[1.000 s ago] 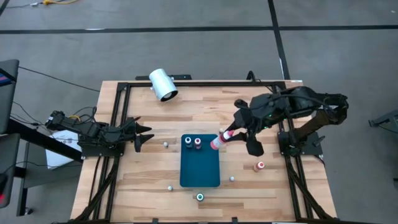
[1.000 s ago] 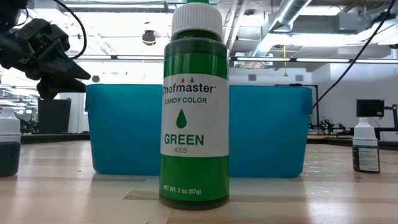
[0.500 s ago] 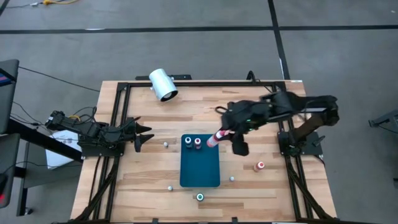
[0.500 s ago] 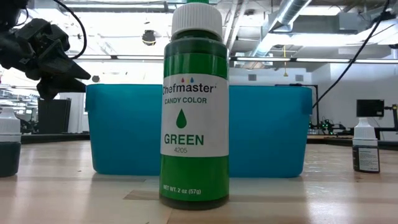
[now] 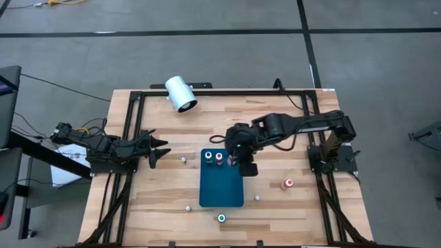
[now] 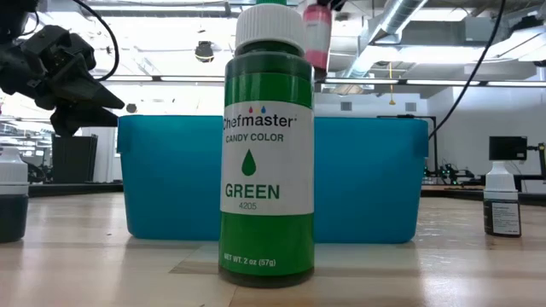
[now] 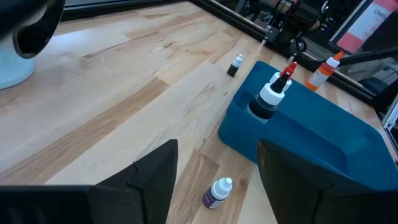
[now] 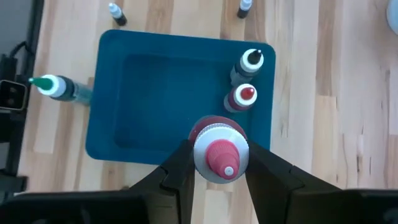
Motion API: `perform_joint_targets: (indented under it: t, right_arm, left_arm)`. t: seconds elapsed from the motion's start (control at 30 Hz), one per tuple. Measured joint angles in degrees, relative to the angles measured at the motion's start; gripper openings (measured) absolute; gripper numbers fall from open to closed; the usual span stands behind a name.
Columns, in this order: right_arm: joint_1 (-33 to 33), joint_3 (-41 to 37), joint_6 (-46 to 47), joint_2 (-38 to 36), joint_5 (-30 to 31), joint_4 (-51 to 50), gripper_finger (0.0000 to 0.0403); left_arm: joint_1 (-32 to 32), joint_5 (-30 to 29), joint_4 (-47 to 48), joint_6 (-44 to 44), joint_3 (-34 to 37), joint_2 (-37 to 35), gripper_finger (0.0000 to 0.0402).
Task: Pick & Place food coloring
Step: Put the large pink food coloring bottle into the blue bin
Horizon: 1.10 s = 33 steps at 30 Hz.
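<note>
The right gripper [image 5: 238, 159] sits just right of centre in the high view, at the right-hand edge of the deep-blue rectangular plastic bin [image 5: 222, 184]. Its jaws are clamped on a small pink food coloring bottle with a white collar and pink nozzle [image 8: 219, 152], which fills the lower middle of the right wrist view between the two dark fingers [image 8: 179, 167]. In that view the pink bottle is above the bin's edge, near the two bottles that already stand inside. In the low view the same pink bottle [image 6: 316, 34] hangs near the top centre, above the bin's rim.

Inside the bin, at its upper end in the high view, stand a dark bottle with a white cap [image 5: 209, 157] and a dark red bottle with a red tip [image 5: 219, 158], just beside each other.

A green bottle labelled GREEN with a white cap [image 6: 267, 145] fills the middle of the low view, in front of the bin; in the high view it shows at the bottom centre. An orange-red bottle [image 5: 289, 183] stands at centre right, well apart from the bin. Small bottles lie scattered around it on the light wooden table [image 5: 165, 193].

The left gripper [image 5: 157, 150] waits at centre left of the high view, jaws apart. A big white cylinder [image 5: 180, 94] lies at the upper left of the table.
</note>
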State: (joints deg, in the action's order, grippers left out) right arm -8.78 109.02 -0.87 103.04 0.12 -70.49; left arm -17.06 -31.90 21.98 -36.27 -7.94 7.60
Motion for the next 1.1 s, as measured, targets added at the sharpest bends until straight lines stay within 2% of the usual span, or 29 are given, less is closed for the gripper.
perform_joint_targets:
  t: [0.13, 0.43, 1.1]
  right_arm:
    - [0.2, -1.5, -1.1, 1.1, -0.2, 2.2, 0.0110]
    - [1.4, -11.3, -0.8, 0.6, -0.3, 8.1, 0.0112]
    - [4.3, -26.5, -2.2, 0.5, -0.4, 23.8, 0.0113]
  left_arm:
    - [0.0, 0.0, 0.0, 0.0, 0.0, 0.0, 0.0209]
    - [0.0, 0.1, 0.0, 0.4, 0.0, 0.0, 0.0209]
    - [0.0, 0.2, 0.0, -1.4, 0.0, 0.0, 0.0209]
